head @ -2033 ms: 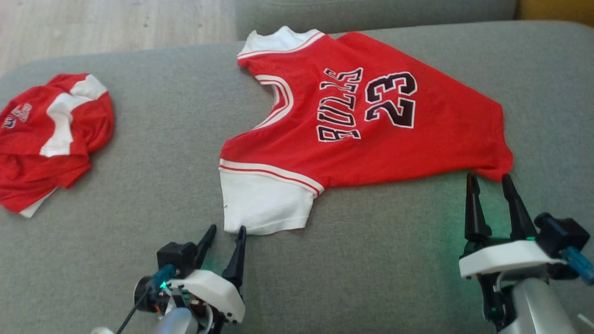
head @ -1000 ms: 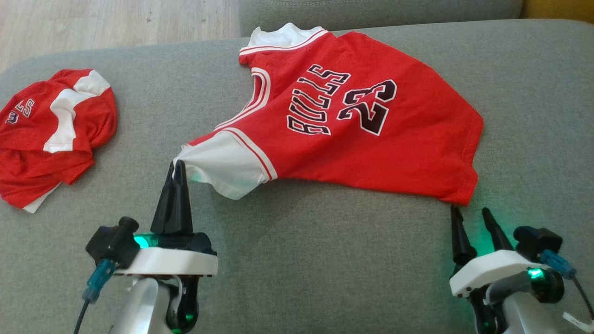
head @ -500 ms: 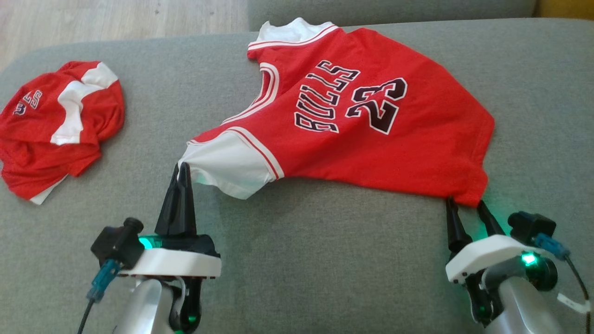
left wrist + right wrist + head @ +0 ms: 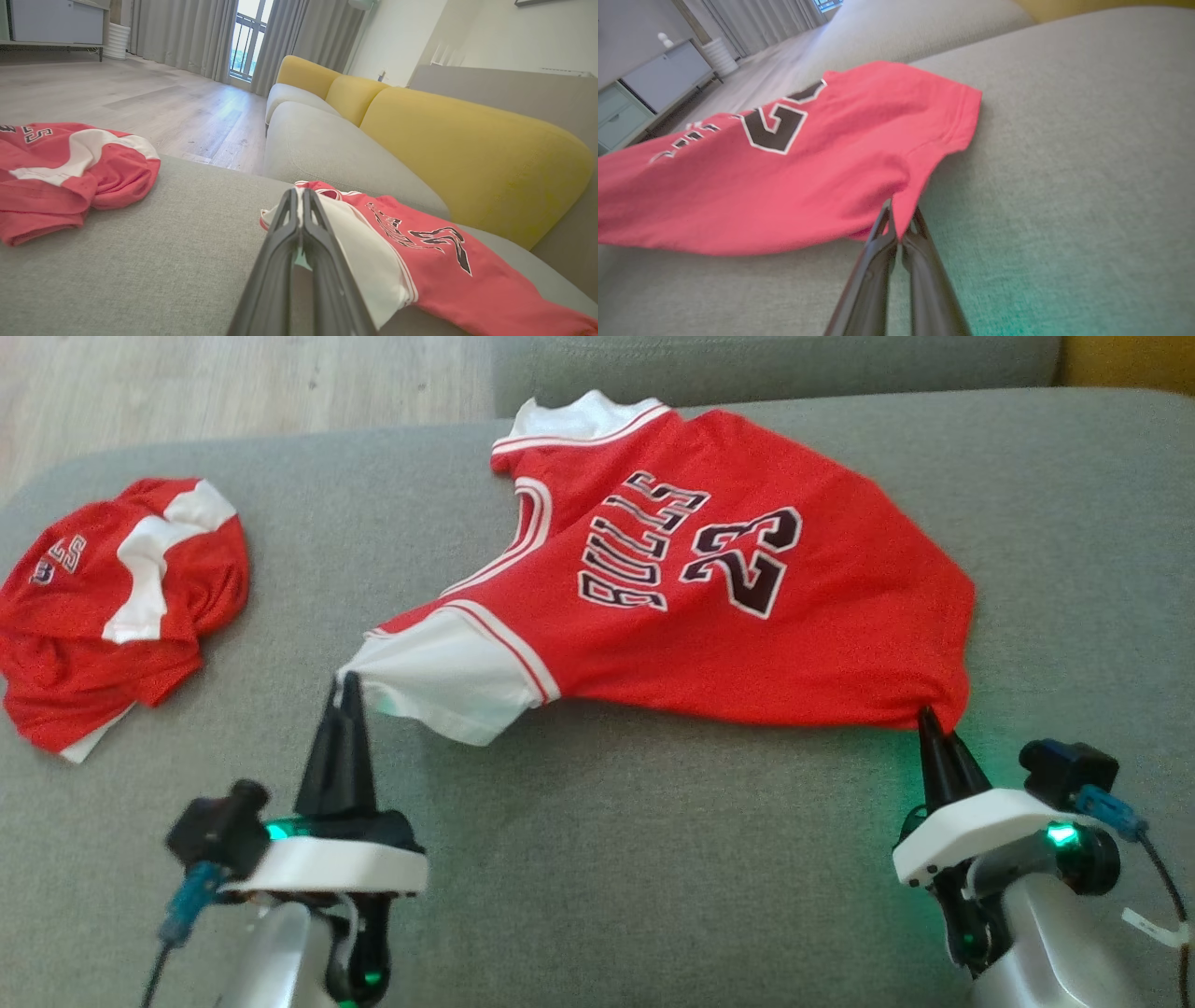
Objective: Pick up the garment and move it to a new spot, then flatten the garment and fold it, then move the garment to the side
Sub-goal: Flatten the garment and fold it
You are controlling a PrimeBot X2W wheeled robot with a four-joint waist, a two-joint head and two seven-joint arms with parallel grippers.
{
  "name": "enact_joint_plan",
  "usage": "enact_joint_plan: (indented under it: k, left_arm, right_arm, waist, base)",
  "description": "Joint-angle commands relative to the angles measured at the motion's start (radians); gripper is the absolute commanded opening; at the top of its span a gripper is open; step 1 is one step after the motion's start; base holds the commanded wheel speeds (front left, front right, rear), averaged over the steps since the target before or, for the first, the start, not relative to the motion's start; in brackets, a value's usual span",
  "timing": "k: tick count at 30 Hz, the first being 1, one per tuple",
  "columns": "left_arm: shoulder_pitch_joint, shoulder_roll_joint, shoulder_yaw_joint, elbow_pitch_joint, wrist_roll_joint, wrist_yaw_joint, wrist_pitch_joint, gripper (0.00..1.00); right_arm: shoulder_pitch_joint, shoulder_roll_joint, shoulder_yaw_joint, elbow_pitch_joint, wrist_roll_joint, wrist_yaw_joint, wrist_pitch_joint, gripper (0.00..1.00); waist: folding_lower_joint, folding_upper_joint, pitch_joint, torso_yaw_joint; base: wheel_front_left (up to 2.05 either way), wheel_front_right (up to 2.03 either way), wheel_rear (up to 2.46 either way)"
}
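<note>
A red jersey [image 4: 709,607] with white sleeves and "BULLS 23" in black lies spread on the grey sofa seat [image 4: 653,859], printed side up. My left gripper [image 4: 347,683] is shut on the tip of its near white sleeve [image 4: 448,681], lifting it a little; the left wrist view has the sleeve [image 4: 355,247] pinched between the dark fingers [image 4: 280,242]. My right gripper [image 4: 926,719] is shut on the jersey's near red hem corner [image 4: 943,705]; that corner [image 4: 901,205] is clamped in the right wrist view by my right gripper [image 4: 900,215].
A second red and white garment [image 4: 103,607] lies crumpled at the seat's left end. Wooden floor [image 4: 233,383] lies beyond the seat's far edge. A yellow backrest [image 4: 467,144] and another grey cushion [image 4: 336,154] stand behind the jersey.
The right gripper, open at the hem corner before, has shut on it. The left gripper stays shut on the sleeve, which it took hold of and lifted earlier. The head camera has shifted slightly.
</note>
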Motion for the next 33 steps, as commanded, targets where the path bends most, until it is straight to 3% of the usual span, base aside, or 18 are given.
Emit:
enact_joint_plan:
  k: [1,8,15,24,33]
  left_arm:
    - [-0.034,0.004,0.054,-0.03,-0.022,0.004,-0.009,0.0]
    - [-0.095,0.012,0.101,-0.058,-0.034,-0.001,-0.009,0.0]
    - [-0.278,0.06,0.115,-0.115,-0.076,-0.012,0.061,0.0]
    - [-0.554,0.107,0.156,-0.213,-0.144,0.015,0.22,0.0]
    - [-0.596,0.15,0.152,-0.304,-0.156,0.058,0.361,0.0]
  right_arm:
    - [0.007,-0.004,0.032,-0.067,0.017,-0.001,0.009,0.0]
    - [0.021,-0.048,0.066,-0.328,0.043,-0.001,0.121,0.0]
    - [-0.099,-0.136,0.073,-0.548,0.074,-0.001,0.264,0.0]
    - [-0.339,-0.246,0.118,-0.611,0.076,-0.001,0.342,0.0]
    - [-0.35,-0.267,0.102,-0.717,0.099,-0.001,0.417,0.0]
  waist:
    - [0.0,0.0,-0.022,-0.017]
    - [0.0,0.0,-0.086,-0.039]
    - [0.0,0.0,-0.142,-0.042]
    - [0.0,0.0,-0.164,-0.042]
    - [0.0,0.0,-0.146,-0.035]
  base:
    - [0.0,0.0,0.0]
    - [0.0,0.0,0.0]
    - [0.0,0.0,0.0]
    - [0.0,0.0,0.0]
    - [0.0,0.0,0.0]
